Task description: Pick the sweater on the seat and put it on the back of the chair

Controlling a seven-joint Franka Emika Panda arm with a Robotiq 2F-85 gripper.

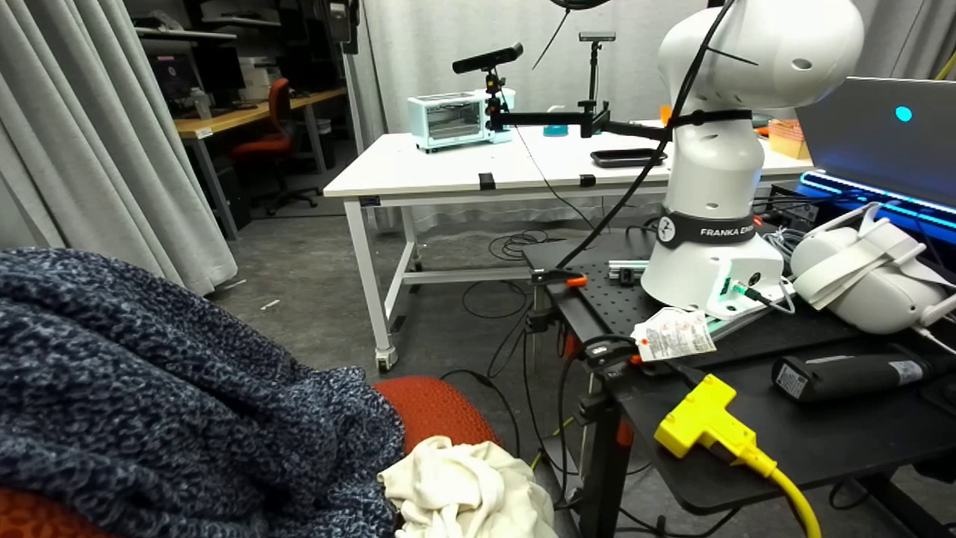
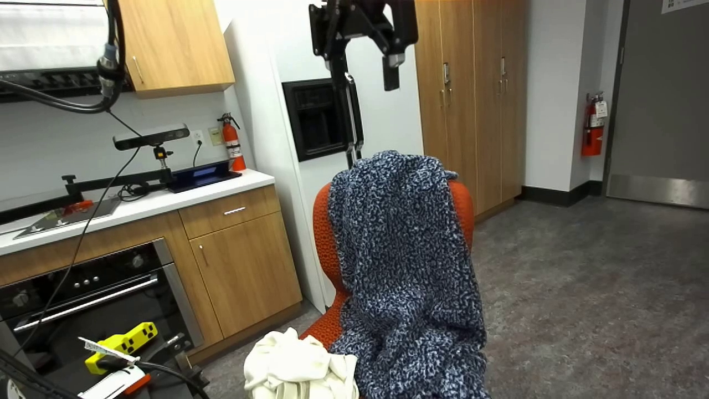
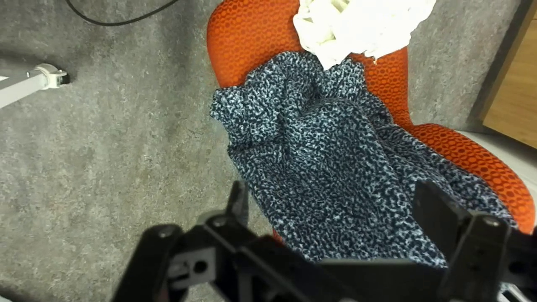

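A dark blue and white knitted sweater (image 2: 399, 249) is draped over the back of the orange chair (image 2: 464, 210) and runs down onto the seat. It also shows in an exterior view (image 1: 172, 388) and in the wrist view (image 3: 327, 147). A bunched cream-white cloth (image 2: 299, 366) lies at the front of the seat, beside the sweater's lower end; it also shows in an exterior view (image 1: 470, 493) and in the wrist view (image 3: 356, 25). My gripper (image 2: 364, 83) is open and empty, above the chair back. In the wrist view its fingers (image 3: 331, 193) are spread above the sweater.
A black table (image 1: 784, 463) beside the chair holds the robot base, a yellow power block (image 1: 706, 418) and a headset (image 1: 859, 276). A white table (image 1: 433, 175) stands behind. A kitchen counter (image 2: 243, 180) and a white fridge (image 2: 310, 183) stand near the chair.
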